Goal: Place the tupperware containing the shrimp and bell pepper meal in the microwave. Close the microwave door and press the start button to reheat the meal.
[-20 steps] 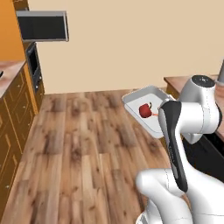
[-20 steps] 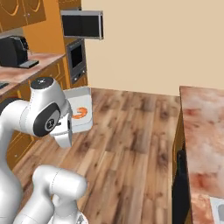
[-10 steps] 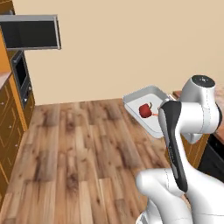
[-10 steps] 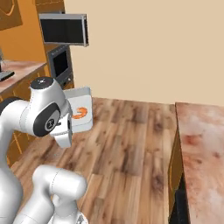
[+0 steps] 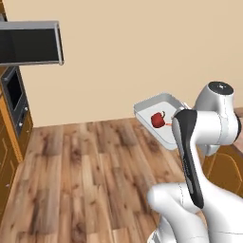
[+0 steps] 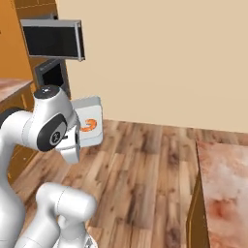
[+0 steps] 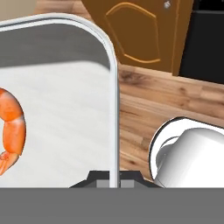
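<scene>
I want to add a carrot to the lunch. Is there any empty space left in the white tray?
Yes. In the tupperware the floor between the shrimp and the rim by the gripper is bare. The red bell pepper and the shrimp crowd its middle.

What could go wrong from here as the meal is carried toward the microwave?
The tool pinches only the tupperware rim, so the tray could sag or slip. The bell pepper and shrimp lie loose and could roll out. The microwave door juts out open; the tray might clip it.
</scene>
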Available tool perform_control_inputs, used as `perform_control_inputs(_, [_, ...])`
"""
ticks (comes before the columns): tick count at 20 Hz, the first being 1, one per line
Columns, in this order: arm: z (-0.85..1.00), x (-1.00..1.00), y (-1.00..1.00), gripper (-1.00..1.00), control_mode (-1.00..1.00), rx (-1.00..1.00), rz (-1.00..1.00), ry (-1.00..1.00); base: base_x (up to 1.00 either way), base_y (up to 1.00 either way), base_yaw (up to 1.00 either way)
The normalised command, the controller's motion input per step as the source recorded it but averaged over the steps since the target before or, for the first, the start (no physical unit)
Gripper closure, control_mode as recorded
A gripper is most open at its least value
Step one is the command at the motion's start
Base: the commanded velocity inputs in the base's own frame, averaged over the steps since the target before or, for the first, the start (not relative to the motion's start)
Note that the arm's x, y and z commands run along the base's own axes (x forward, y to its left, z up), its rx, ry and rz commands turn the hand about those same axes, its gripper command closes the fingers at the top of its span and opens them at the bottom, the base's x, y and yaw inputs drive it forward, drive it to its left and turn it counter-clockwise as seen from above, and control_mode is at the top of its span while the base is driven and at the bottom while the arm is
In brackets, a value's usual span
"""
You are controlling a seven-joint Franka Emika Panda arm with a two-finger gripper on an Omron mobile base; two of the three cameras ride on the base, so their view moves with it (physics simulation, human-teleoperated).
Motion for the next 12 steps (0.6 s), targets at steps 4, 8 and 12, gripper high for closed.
perform_control_inputs(4, [0.0, 0.0, 0.0, 1.0, 1.0, 0.0, 0.0, 0.0, 1.0, -0.06, 0.0])
perform_control_inputs(8, [0.0, 0.0, 0.0, 1.0, 1.0, 0.0, 0.0, 0.0, 1.0, -0.07, 0.0])
perform_control_inputs(12, [0.0, 0.0, 0.0, 1.0, 1.0, 0.0, 0.0, 0.0, 1.0, -0.07, 0.0])
